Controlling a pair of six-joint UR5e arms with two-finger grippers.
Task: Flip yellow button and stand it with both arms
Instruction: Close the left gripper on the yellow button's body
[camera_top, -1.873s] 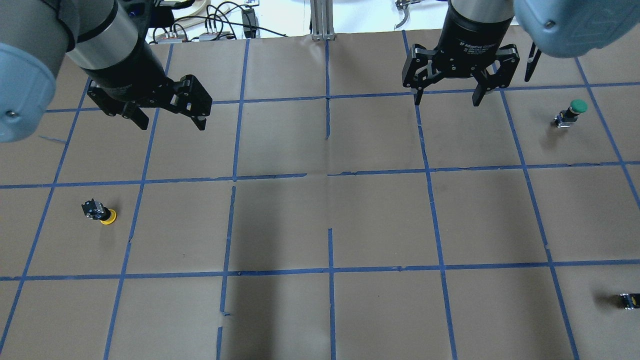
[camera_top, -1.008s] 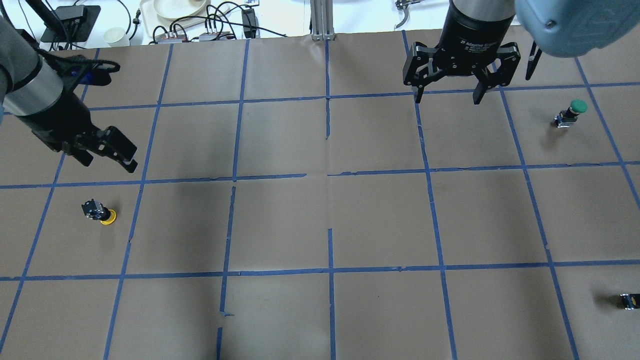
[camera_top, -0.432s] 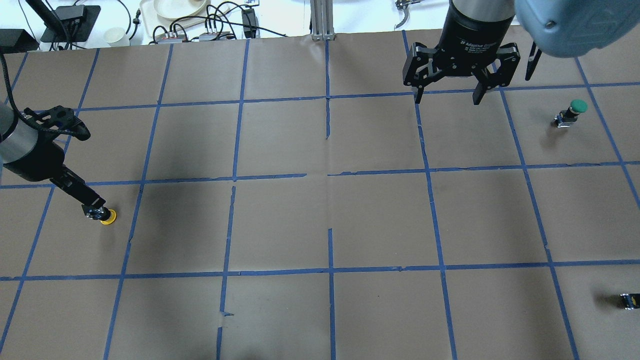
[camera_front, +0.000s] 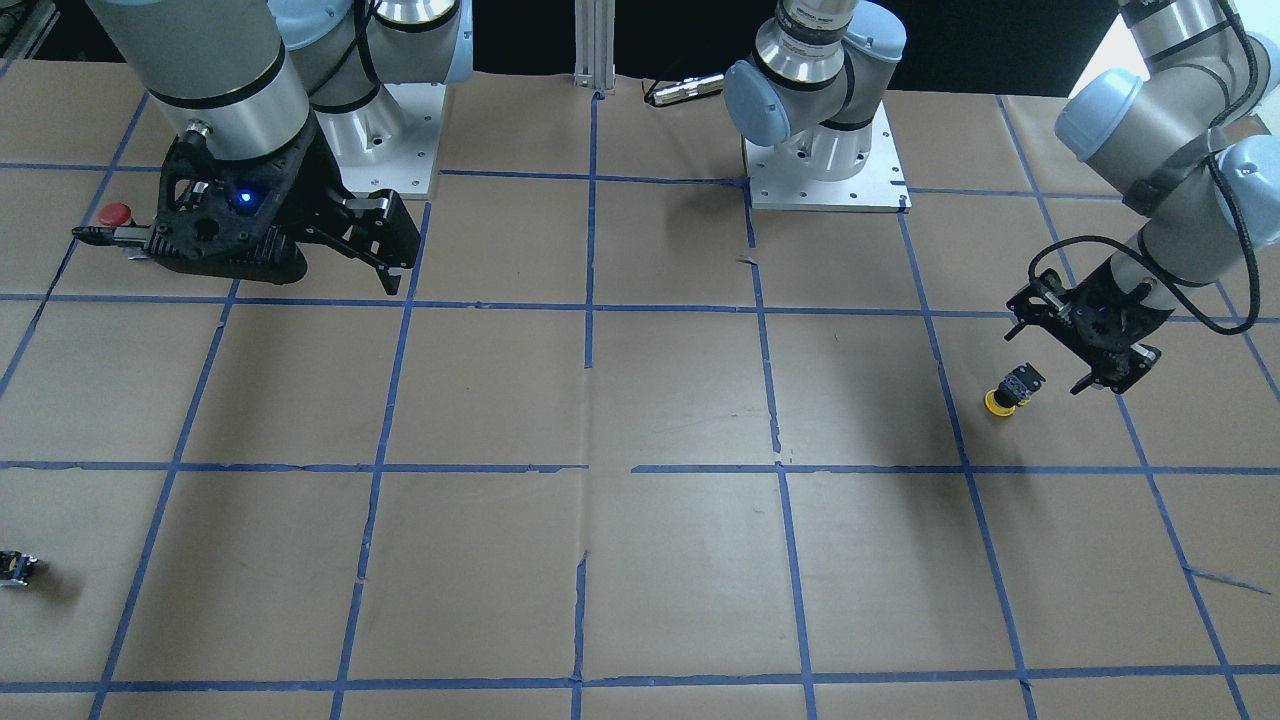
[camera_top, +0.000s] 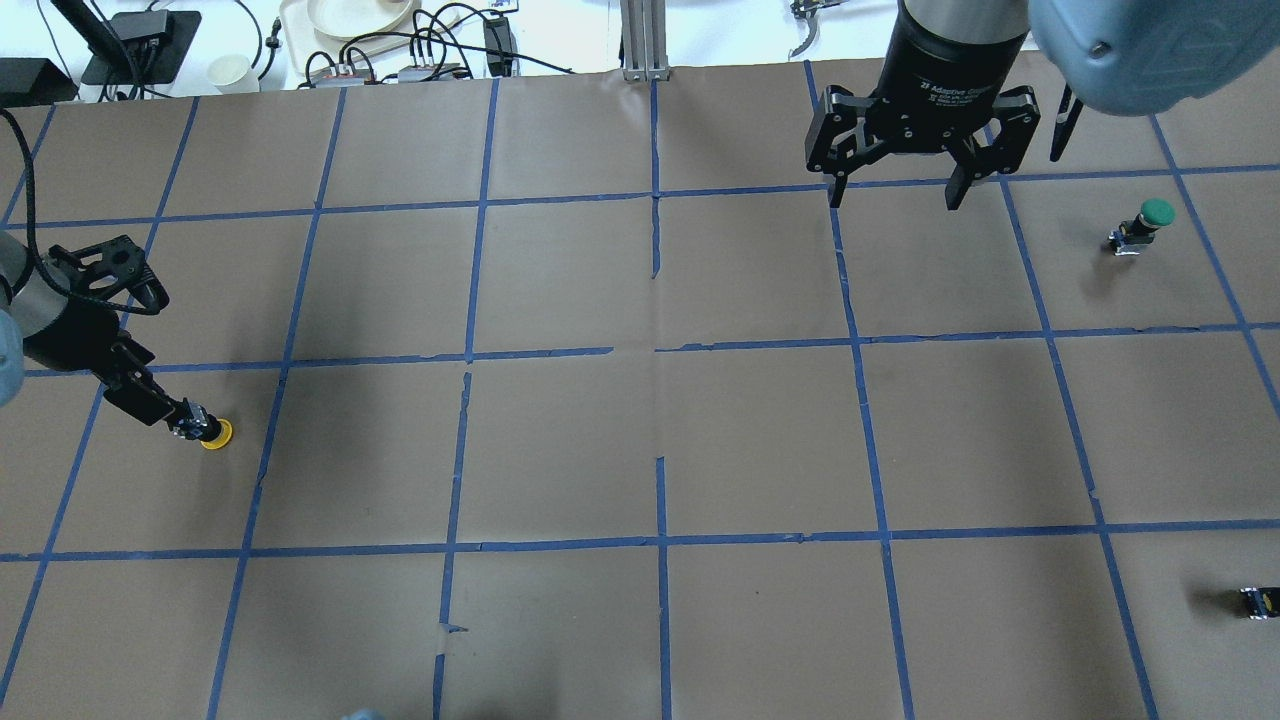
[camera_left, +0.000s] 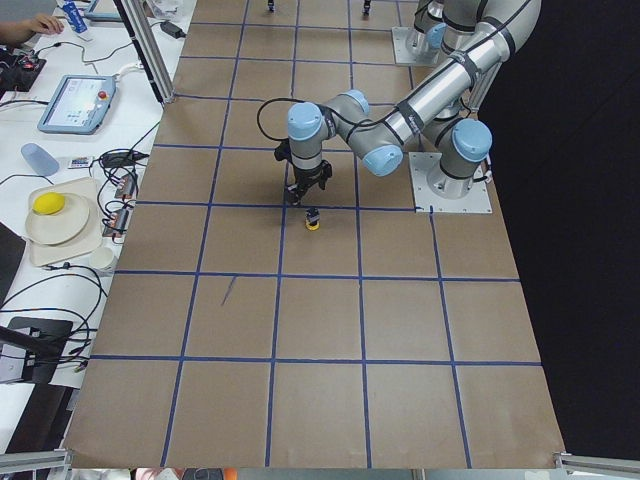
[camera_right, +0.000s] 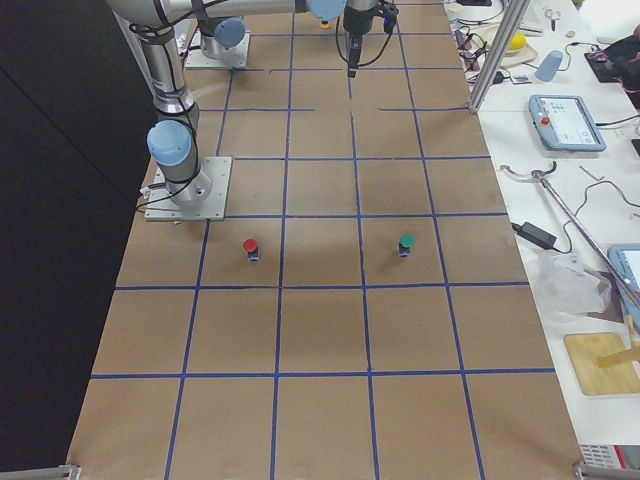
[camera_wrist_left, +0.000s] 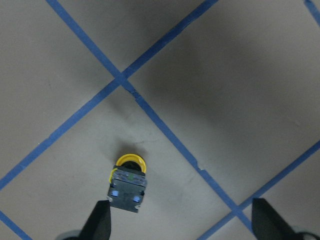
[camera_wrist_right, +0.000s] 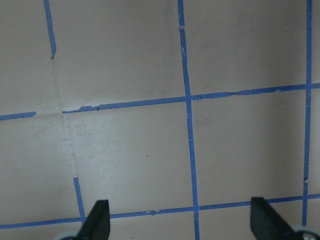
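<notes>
Half the rig idles: the right gripper (camera_top: 893, 190) hangs spread at upper right. At lower left the left gripper (camera_wrist_left: 183, 225), jaws wide, hovers over the yellow button (camera_top: 207, 431), seemingly cap-down. Grasp approach, I judge; next: centre, descend, close on its black body.

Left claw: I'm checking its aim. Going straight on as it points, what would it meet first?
Probably the yellow button, just inside one finger of the open left claw; depth is unclear.
</notes>
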